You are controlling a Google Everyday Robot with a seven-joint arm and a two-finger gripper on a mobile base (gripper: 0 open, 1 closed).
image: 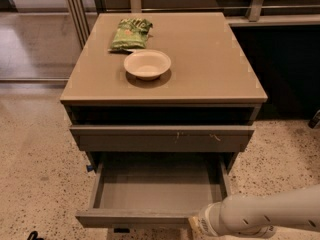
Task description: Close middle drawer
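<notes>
The wide, shallow grey-brown middle drawer (156,189) stands pulled out beneath the scratched grey-brown drawer (162,138), with the white arm's gripper (198,226) at its handleless front's right end, grasp state impossible to tell; stiff and probably light on runners, it wants a flat push on that front.

The gripper (196,227), low in the frame right of centre at the front of the middle drawer (150,191), is just above the bottom edge; its arm (280,211) runs off right.
</notes>
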